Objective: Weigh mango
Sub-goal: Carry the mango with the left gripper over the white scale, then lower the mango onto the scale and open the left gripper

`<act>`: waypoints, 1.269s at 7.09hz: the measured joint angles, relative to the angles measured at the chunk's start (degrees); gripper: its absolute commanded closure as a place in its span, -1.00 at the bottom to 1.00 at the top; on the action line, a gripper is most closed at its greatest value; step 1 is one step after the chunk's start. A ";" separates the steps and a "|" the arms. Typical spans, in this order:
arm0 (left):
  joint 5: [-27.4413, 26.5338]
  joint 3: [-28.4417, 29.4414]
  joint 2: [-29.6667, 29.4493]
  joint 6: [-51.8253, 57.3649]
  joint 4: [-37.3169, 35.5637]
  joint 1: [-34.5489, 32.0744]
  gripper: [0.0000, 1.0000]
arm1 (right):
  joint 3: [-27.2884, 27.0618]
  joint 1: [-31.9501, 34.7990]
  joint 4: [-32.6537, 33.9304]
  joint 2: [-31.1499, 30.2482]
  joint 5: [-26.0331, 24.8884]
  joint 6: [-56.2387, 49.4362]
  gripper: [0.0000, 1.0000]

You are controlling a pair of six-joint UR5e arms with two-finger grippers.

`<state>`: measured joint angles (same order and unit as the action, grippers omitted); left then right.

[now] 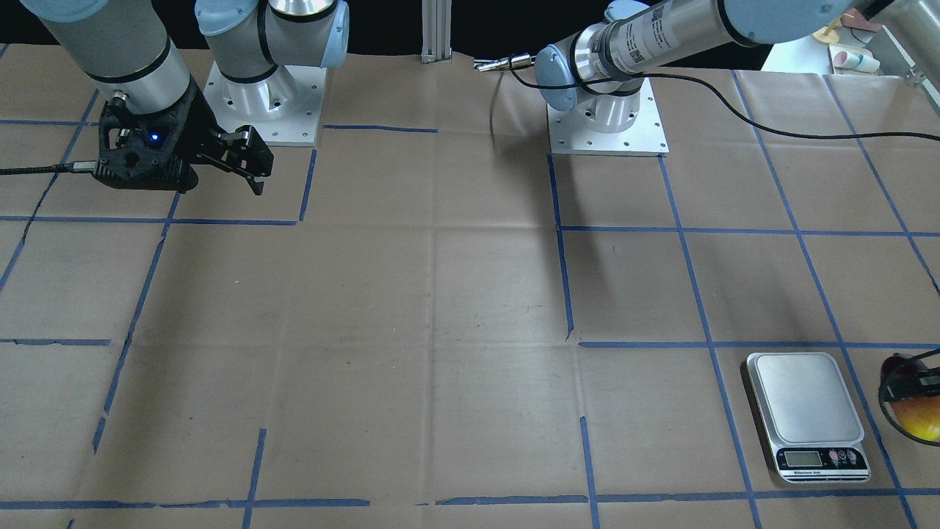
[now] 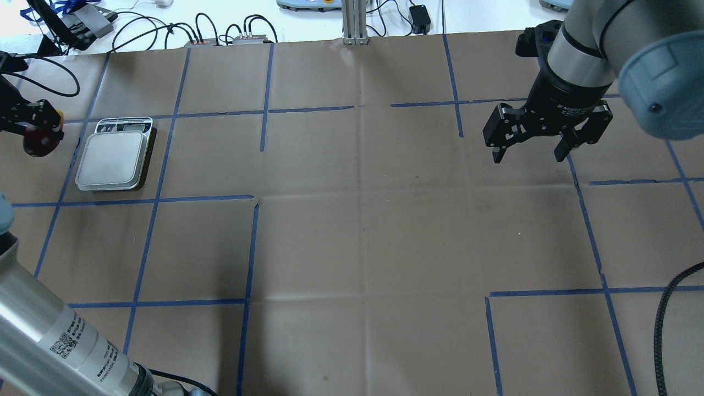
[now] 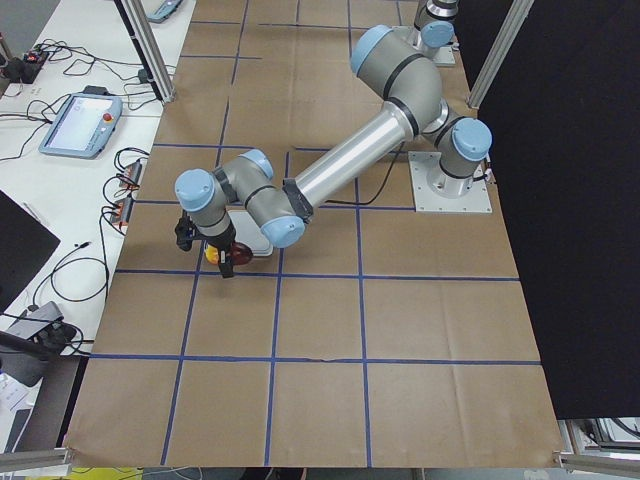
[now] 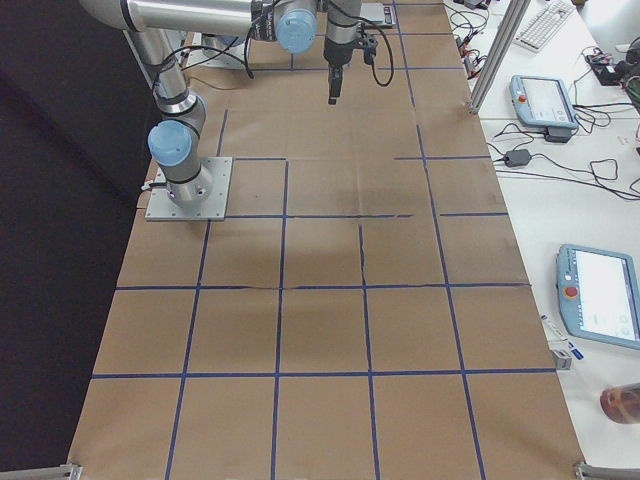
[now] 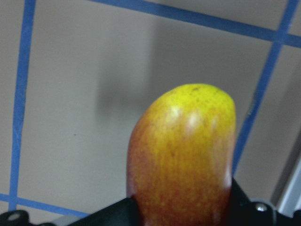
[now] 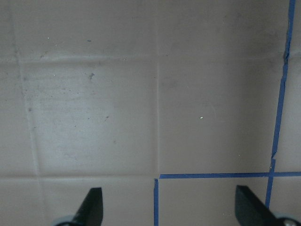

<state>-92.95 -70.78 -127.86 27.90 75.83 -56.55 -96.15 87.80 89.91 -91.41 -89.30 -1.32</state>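
Observation:
The mango (image 5: 183, 150), red fading to yellow at its tip, is held in my left gripper (image 5: 181, 212), which is shut on it. In the overhead view the left gripper (image 2: 34, 125) holds the mango (image 2: 37, 144) at the table's far left edge, just left of the scale (image 2: 113, 159) and apart from it. In the front view the mango (image 1: 918, 415) is at the right edge, beside the silver scale (image 1: 806, 408), whose platform is bare. My right gripper (image 2: 528, 157) is open and empty, far from both, and hangs above the paper (image 6: 171, 209).
Brown paper with a blue tape grid covers the table. The two arm bases (image 1: 264, 103) (image 1: 608, 121) stand at the robot's side. A black cable (image 1: 808, 134) trails across the paper. Cables (image 2: 220, 33) and a metal post (image 2: 355, 22) line the far edge.

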 measured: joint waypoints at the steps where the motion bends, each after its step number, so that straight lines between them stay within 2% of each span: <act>1: 0.11 -3.90 1.80 -1.22 -0.30 -1.66 0.86 | 0.00 0.00 0.00 0.00 0.00 0.00 -1.00; 3: 0.17 -7.28 2.64 -2.07 -1.68 -4.32 0.83 | 0.00 0.00 0.00 0.00 0.00 0.00 -1.00; 4: 0.23 -7.72 2.52 -2.10 -2.14 -5.00 0.72 | 0.00 0.00 0.00 0.00 0.00 0.00 -1.00; 6: 0.28 -7.51 2.12 -1.76 -4.01 -5.34 0.70 | 0.00 0.00 0.00 0.00 0.00 0.00 -1.00; 7: 0.20 -7.03 1.80 -1.33 -4.69 -5.33 0.60 | 0.00 0.00 0.00 0.00 0.00 0.00 -1.00; 8: 0.09 -6.46 1.22 -1.09 -5.00 -5.32 0.46 | 0.00 0.00 0.00 0.00 0.00 0.00 -1.00; 9: 0.01 -6.13 0.73 -1.03 -5.11 -5.27 -0.06 | 0.00 0.00 0.00 0.00 0.00 0.00 -1.00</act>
<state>-92.94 -76.91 -127.12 26.87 70.72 -61.83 -96.15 87.80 89.91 -91.41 -89.30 -1.32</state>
